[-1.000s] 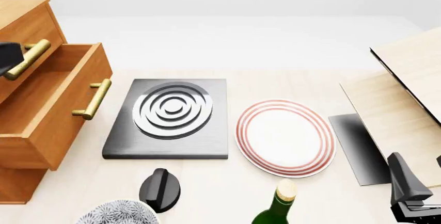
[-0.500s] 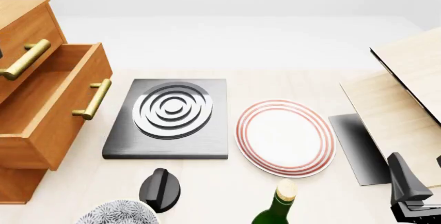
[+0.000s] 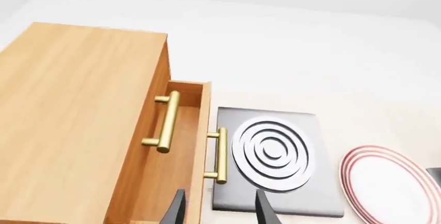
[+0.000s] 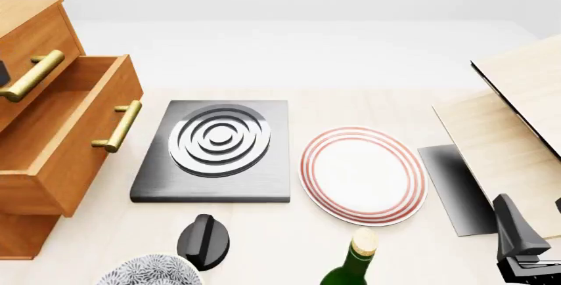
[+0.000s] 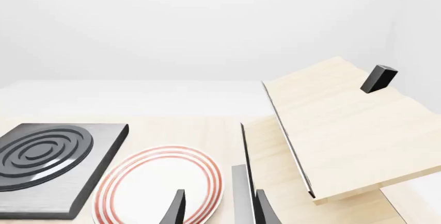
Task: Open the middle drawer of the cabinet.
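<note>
The cabinet [image 4: 26, 22] stands at the table's left edge, and the left wrist view looks down on its top [image 3: 76, 121]. The middle drawer [image 4: 92, 167] is pulled out, its inside showing, with its brass handle [image 4: 118, 126] facing the table's middle. In the left wrist view this drawer [image 3: 201, 141] juts out past the top drawer's handle [image 3: 165, 123]. My left gripper [image 3: 219, 213] hangs open above the drawer, holding nothing; the front view shows only a dark sliver of it [image 4: 2, 71]. My right gripper [image 5: 219, 211] is open and idle at the near right [image 4: 521, 245].
A dark slab with concentric rings [image 4: 215, 147] lies beside the drawer, a red-rimmed plate [image 4: 364, 173] to its right. A black knob [image 4: 206, 239], a patterned bowl [image 4: 149, 273] and a green bottle [image 4: 355, 262] stand along the near edge. Pale boards [image 4: 517, 114] fill the right.
The left gripper, beside the top drawer's handle a second ago, has drawn off to the left, almost out of the front view. Drawer and right arm are unchanged.
</note>
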You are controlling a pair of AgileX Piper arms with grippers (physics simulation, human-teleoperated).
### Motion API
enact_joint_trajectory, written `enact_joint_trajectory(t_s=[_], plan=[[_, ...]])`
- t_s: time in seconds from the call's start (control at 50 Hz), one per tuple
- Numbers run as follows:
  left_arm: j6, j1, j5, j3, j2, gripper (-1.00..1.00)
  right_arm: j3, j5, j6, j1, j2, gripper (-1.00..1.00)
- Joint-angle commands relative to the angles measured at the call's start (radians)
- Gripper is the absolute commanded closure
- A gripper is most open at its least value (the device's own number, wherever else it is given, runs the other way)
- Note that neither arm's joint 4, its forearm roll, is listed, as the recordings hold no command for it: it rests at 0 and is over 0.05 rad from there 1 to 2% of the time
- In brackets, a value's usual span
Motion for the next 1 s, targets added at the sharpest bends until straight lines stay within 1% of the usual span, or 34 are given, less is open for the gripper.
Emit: enact_joint_trajectory(t_s=[0.02,0.06,0.1,0.12,0.32,0.46,0.68,0.84,0.94,1.0], plan=[[-0.050,0.035,-0.031,0.038,0.012,-1.00,-0.001,-0.003,0.001,0.000,0.000,-1.00],[-0.056,0.037,-0.037,0.045,0.019,-1.00,-0.001,-0.003,0.001,0.000,0.000,-1.00],[-0.081,0.032,-0.038,0.055,0.032,-1.00,-0.001,-0.003,0.001,0.000,0.000,-1.00],[-0.075,0.037,-0.041,0.055,0.029,-1.00,-0.001,-0.003,0.001,0.000,0.000,-1.00],[-0.093,0.050,-0.061,0.076,0.050,-1.00,-0.001,-0.003,0.001,0.000,0.000,-1.00],[-0.091,0.070,-0.076,0.083,0.055,-1.00,-0.001,-0.003,0.001,0.000,0.000,-1.00],[-0.091,0.075,-0.105,0.099,0.077,-1.00,-0.001,-0.003,0.001,0.000,0.000,-1.00],[-0.078,0.083,-0.119,0.113,0.086,-1.00,-0.001,-0.003,0.001,0.000,0.000,-1.00],[-0.065,0.091,-0.152,0.149,0.108,-1.00,-0.001,-0.003,0.001,0.000,0.000,-1.00],[-0.065,0.097,-0.161,0.150,0.117,-1.00,-0.001,-0.003,0.001,0.000,0.000,-1.00]])
